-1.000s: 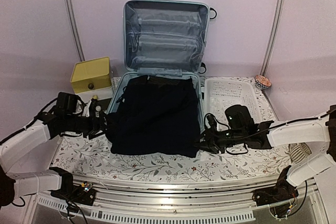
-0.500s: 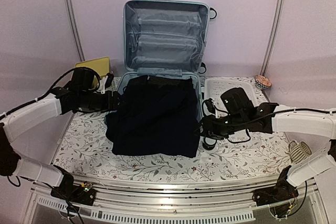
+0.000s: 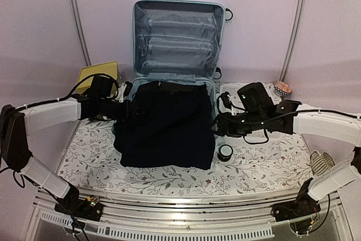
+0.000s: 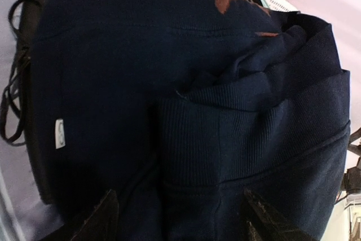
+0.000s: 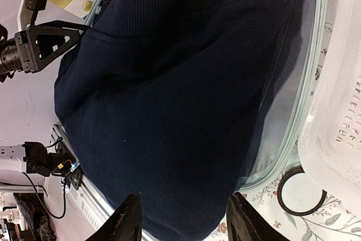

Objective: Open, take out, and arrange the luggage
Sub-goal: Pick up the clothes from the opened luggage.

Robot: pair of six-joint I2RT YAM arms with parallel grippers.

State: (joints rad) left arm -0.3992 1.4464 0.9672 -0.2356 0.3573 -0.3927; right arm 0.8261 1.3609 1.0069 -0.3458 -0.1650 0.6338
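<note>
At the back left corner of the table sits one yellow-topped box (image 3: 98,74). Just right of it the left gripper (image 3: 135,111) hovers at the left edge of the dark pile, its fingers spread wide with nothing between them.

The one luggage (image 3: 177,35) stands at the middle of the back edge. It is already open, with the lid upright against the wall and the base flat on the cloth. A navy knit garment (image 3: 166,131) fills the base and spills over its front rim toward the near edge. The left wrist view hints at a black strapped bag and striped cloth beneath, so the pile probably holds more than one item, though I cannot count them.

The shell looks stiff and bulky and would likely lie steady on its base. The garment should be light, limp and prone to drag, so it is best pinched at a thick ribbed fold on each side.

The right gripper (image 3: 216,126) is likewise released and empty at the pile's right edge. Below it lies one small black jar with a white lid, and behind the arm, toward the back right corner, is one white basket (image 3: 234,91)
</note>
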